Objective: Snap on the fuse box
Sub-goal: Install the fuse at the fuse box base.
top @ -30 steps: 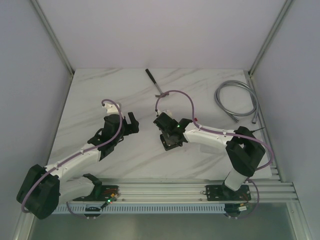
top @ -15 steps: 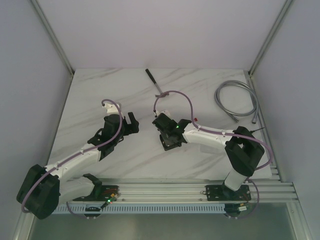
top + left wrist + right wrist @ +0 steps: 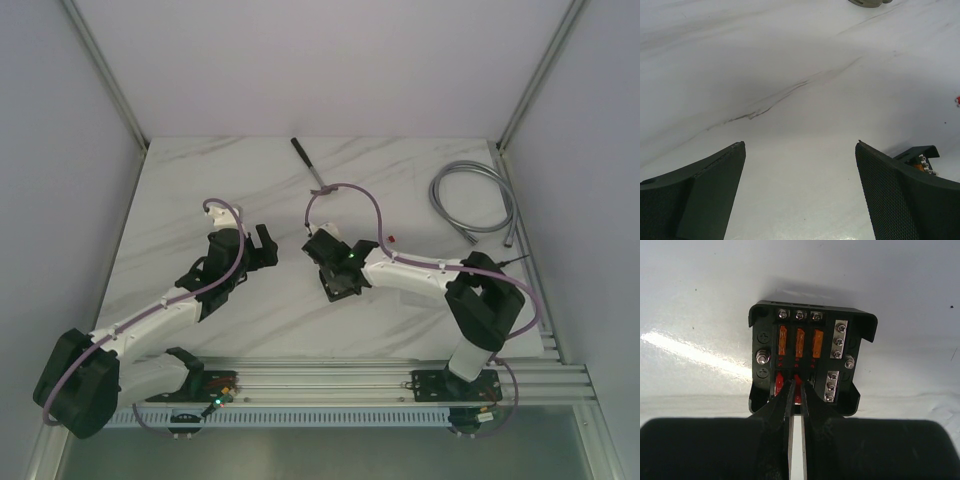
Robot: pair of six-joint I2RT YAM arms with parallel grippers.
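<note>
Right arm has nudged left a touch since a second ago; left arm hasn't moved. Right claw (image 3: pixel 796 382) is nearly closed, only a sliver between the tips. The tips are down in the fuse box (image 3: pixel 810 357), among the red fuses (image 3: pixel 779 384) of the row nearest the claw. It's possibly pinching one, but the view's too tight to be sure. Box lies flat on the worktop (image 3: pixel 200 190), directly under that claw. Left claw (image 3: pixel 800 145) is wide open and holds nothing; the box is just off its right finger.

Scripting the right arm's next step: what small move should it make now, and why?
Probably ease the right gripper straight down: its closed jaws stand over the lower middle slot of the fuse box, a red fuse showing between the tips. Whether it is seated I cannot tell.
</note>
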